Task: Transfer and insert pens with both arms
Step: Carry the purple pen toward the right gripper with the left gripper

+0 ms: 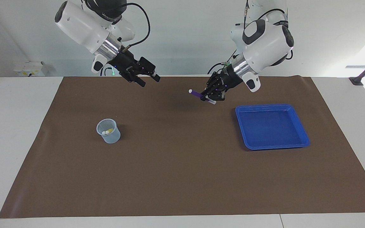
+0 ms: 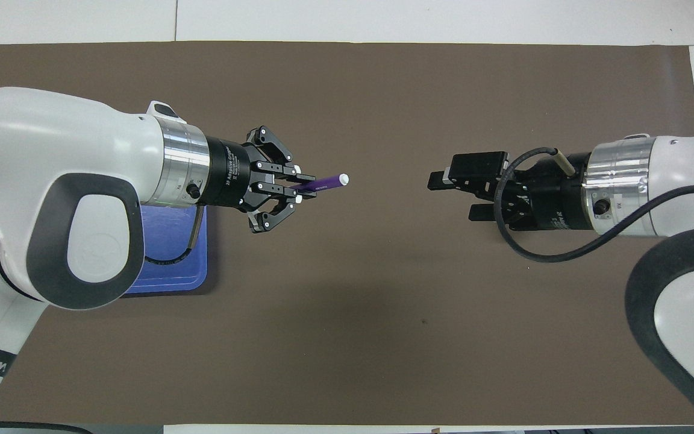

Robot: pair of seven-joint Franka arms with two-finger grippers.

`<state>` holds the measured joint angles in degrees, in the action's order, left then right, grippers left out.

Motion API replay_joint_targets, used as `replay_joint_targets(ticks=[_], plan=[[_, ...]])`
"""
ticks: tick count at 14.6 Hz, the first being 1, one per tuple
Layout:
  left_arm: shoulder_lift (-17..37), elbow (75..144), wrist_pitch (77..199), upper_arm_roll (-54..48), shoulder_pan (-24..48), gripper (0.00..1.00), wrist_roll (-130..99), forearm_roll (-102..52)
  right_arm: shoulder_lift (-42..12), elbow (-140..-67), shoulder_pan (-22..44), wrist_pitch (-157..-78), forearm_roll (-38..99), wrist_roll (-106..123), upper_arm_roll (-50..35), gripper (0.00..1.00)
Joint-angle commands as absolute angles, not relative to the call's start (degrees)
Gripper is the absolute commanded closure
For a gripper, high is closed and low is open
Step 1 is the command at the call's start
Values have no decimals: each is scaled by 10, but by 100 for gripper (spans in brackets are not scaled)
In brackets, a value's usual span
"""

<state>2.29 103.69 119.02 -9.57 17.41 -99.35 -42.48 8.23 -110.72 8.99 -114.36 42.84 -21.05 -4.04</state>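
Left hand (image 1: 208, 96) clamps the purple pen (image 1: 196, 93), white tip toward the right hand (image 1: 149, 80), fingers closed. Misaligned handover could drop it onto the bench (image 1: 182, 177).

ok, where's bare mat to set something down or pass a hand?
Bare brown mat runs between the cup and the blue tray, and along the edge farthest from the robots. Crowded in the air nearer the robots: the left gripper holds the purple pen toward the open right gripper.
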Motion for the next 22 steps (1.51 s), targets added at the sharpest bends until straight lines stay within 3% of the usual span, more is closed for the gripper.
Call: replay_joint_targets(ticks=[1,6,9,11,19,22], plan=[[-12,1086,1243,-89,199,100,-1037,-456,97,-1136,131,-1214,442,-243,-40,0],[-18,1100,1291,-89,226,100,-1082,-468,106,-1187,195,-1352,442,-257,-41,0],[-18,1100,1294,-89,226,100,-1086,-468,106,-1188,201,-1354,442,-255,-41,0],[-18,1100,1302,-89,227,100,-1088,-468,106,-1187,205,-1354,442,-257,-41,8],[-18,1101,1327,-88,247,100,-1107,-468,84,-1185,233,-1431,442,-256,-41,9],[-18,1101,1336,-89,251,100,-1106,-468,83,-1185,233,-1435,442,-254,-41,16]])
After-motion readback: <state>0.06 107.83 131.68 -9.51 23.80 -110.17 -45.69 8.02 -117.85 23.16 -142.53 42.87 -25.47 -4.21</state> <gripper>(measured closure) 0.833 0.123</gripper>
